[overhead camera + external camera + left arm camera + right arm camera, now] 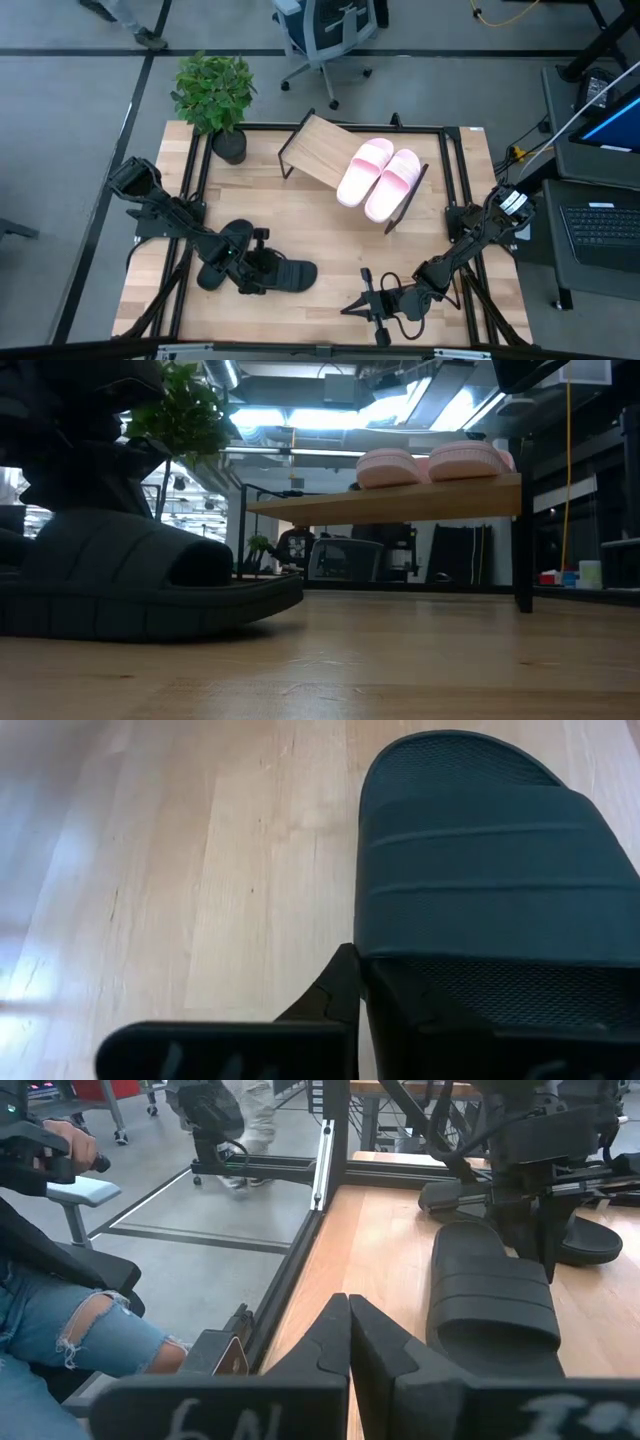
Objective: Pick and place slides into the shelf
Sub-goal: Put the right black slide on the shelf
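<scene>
Two pale pink slides (365,170) (392,185) lie side by side on the right half of the slanted wooden shelf (318,148) at the table's far side. Two black slides lie flat on the tabletop at the near left. One (225,248) is partly under my left arm, the other (295,275) points its toe to the right. My left gripper (257,267) is shut at this second slide's heel part (520,990), behind the strap (490,870). My right gripper (362,303) waits shut above the table's near edge, nothing between its fingers (330,1340). My left gripper comes slanting down from the table's left. Its shut fingertips (340,982) meet right at the black slide's side edge (362,935), just behind the strap. One finger lies over the heel footbed. Whether it grips the edge or only rests on it, I cannot tell. The slide lies flat on the table (150,595).
A potted plant (213,92) stands at the far left corner. Black frame rails (455,180) run around the table. The shelf's left half (310,140) is bare. A person sits beside the table (60,1310). A laptop (600,228) stands off the right edge.
</scene>
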